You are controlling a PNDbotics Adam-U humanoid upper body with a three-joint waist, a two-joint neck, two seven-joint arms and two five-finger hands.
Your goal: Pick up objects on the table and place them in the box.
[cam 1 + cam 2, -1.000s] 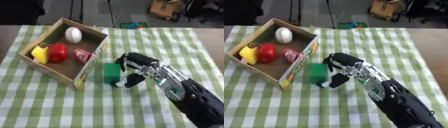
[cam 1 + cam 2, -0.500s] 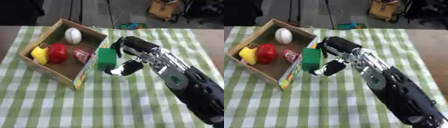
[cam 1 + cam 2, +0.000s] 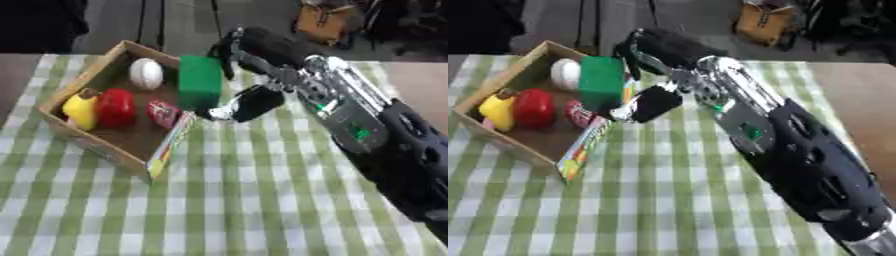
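A green block (image 3: 200, 81) stood upright in the air over the right wall of an open cardboard box (image 3: 128, 152), held by the right hand (image 3: 248, 75) at its 3 o'clock side. Inside the box lay a white ball (image 3: 146, 73) at 12 o'clock, a red fruit (image 3: 115, 106) at centre, a yellow fruit (image 3: 80, 107) at 9 o'clock and a small red can (image 3: 163, 113) at 3 o'clock.
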